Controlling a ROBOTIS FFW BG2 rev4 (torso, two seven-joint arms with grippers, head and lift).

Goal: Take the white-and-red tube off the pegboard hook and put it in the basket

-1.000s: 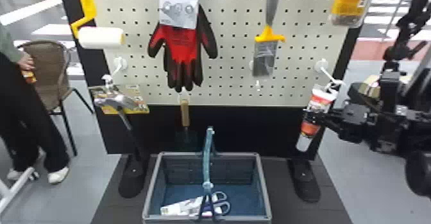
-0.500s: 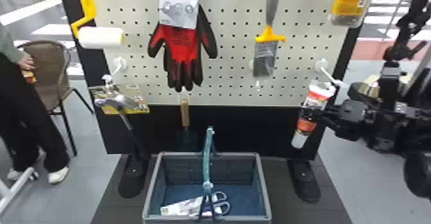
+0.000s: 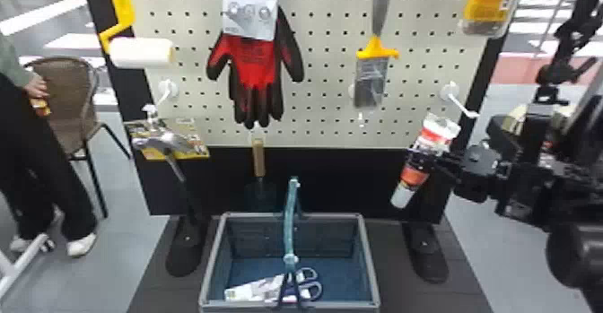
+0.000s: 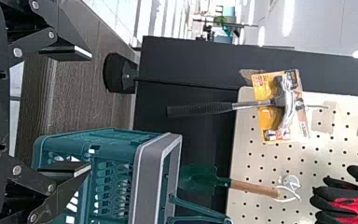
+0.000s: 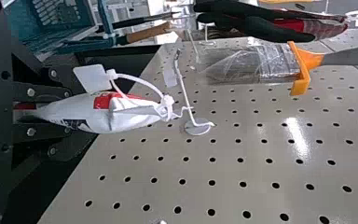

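- Off-white perforated pegboard point(image 3: 323, 70), upright, above a black lower panel.
- Dark flat base board point(image 3: 152, 280) under it.
- Teal plastic basket with grey rim and one hoop handle point(image 3: 370, 263): on the base board, between its left and right edges, handle upright.
- Right gripper point(image 3: 416, 156): in front of the black panel, near the pegboard's lower right corner; fingers pinching the tube.
- Left gripper point(image 4: 91, 112): left wrist view; fingers spread well apart.
- Red and black work gloves point(image 3: 255, 74): hung left of the pegboard's middle.
- Steel-headed hammer, dark grip point(image 3: 177, 141): at pegboard's lower left corner, yellow card pack behind its head.
- Grey-handled brush, yellow collar, clear wrap point(image 3: 371, 79): hung right of middle.
- White-and-red tube, plastic tie at its top point(image 3: 417, 173): in the right gripper, tilted, top towards the pegboard's right edge, just beside the hook. Can't tell if the tie touches the hook.
- Garden trowel, wooden handle, green blade point(image 3: 259, 155): hangs across the pegboard's bottom edge, above the basket.
- White paint roller, yellow frame point(image 3: 141, 53): near left edge.
- Scissors in white packaging point(image 3: 258, 289): lying inside the basket.
- White wire hook point(image 3: 448, 91): near right edge.
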